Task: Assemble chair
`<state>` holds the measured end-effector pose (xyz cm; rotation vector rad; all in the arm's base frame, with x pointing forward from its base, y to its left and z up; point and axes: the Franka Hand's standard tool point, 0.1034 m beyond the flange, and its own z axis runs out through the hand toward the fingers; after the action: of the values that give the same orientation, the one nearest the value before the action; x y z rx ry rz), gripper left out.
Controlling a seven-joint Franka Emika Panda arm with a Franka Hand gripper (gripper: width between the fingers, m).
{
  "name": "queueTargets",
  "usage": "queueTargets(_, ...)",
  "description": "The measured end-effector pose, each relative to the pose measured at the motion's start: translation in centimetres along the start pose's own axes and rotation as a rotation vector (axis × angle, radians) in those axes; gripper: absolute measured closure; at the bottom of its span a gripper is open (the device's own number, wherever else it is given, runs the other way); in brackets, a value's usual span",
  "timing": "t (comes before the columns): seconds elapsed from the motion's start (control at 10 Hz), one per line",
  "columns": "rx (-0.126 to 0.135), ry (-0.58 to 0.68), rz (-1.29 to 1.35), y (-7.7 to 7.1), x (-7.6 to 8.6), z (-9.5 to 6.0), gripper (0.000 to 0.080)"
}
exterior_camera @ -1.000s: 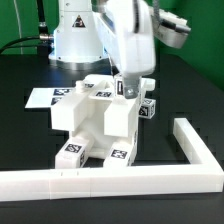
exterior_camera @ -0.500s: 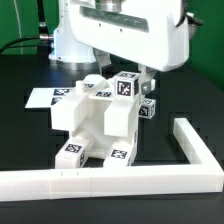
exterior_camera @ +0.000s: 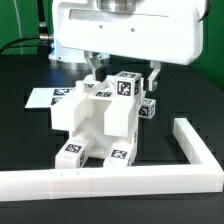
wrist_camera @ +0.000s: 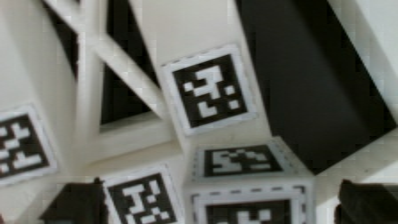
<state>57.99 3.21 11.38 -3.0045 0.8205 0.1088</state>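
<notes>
The chair (exterior_camera: 100, 120) is a chunky white structure of joined blocks with black-and-white tags, standing mid-table. My gripper (exterior_camera: 126, 72) hangs just above its top, open wide. One finger (exterior_camera: 97, 68) is toward the exterior view's left and the other sits right of the top tagged block (exterior_camera: 125, 86), and neither touches it. In the wrist view the gripper (wrist_camera: 222, 205) frames tagged white faces, with a dark fingertip (wrist_camera: 71, 205) at each side. A large tag (wrist_camera: 210, 90) on the chair lies beyond. A small tagged cube (exterior_camera: 148, 108) sits on the chair's right side.
The marker board (exterior_camera: 42, 97) lies flat behind the chair at the exterior view's left. A long white L-shaped rail (exterior_camera: 195, 150) runs along the front and right of the black table. The robot base (exterior_camera: 75, 40) stands behind.
The hand has turned about its vertical axis, from edge-on to broadside in the exterior view. Its open fingers now straddle the top of the chair. The chair has not moved.
</notes>
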Motion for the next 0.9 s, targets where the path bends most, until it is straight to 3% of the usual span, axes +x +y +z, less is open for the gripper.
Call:
queueTargets(0.2, 0.0, 0.0, -0.009, 0.05, 0.01, 0.02, 0.0441)
queueTargets(0.3, 0.0, 0.0, 0.002, 0.04, 0.01, 0.02, 0.0441)
queueTargets(0.4, 0.0, 0.0, 0.015, 0.05, 0.01, 0.02, 0.0514)
queueTargets(0.6, 0.0, 0.0, 0.019, 0.06, 0.01, 0.02, 0.0514)
queueTargets(0.9, 0.005, -0.004, 0.331, -0.06, -0.06, 0.06, 0.0514)
